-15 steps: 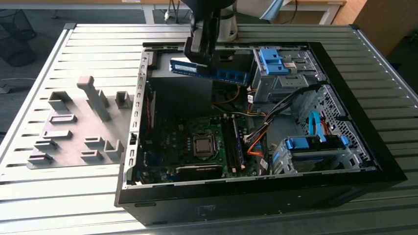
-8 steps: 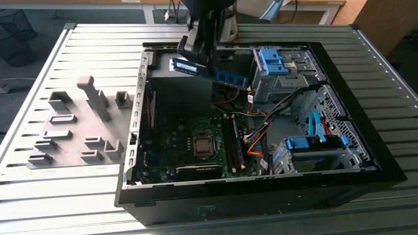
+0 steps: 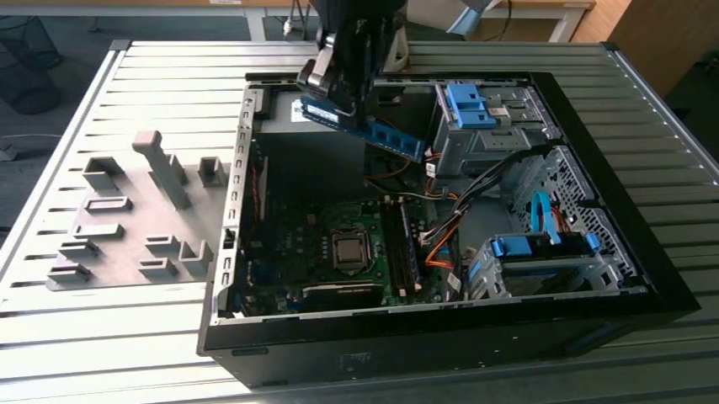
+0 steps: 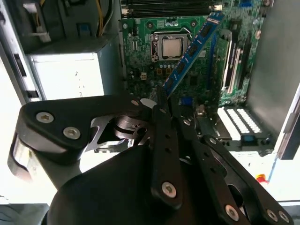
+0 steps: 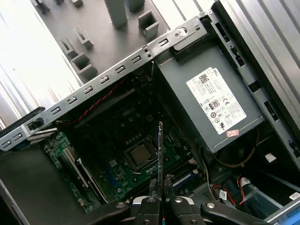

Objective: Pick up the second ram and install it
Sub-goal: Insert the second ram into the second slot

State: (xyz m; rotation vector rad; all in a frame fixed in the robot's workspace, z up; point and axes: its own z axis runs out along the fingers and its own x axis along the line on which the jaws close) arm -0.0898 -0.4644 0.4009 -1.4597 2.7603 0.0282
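Slatted metal table point(image 3: 101, 337), brightly lit; beyond its far edge, grey floor point(image 3: 157, 27), a black mesh wastebasket point(image 3: 25, 67) and a wooden desk point(image 3: 540, 7).

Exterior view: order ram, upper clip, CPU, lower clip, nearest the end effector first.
1. ram, gripped in the end effector.
2. upper clip, exterior view's right.
3. CPU, down on the board.
4. lower clip, past the CPU, exterior view's right.

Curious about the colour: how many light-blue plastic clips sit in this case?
2. The far clip tops the far drive cage; the near clip tops the near drive cage. Others may be hidden.
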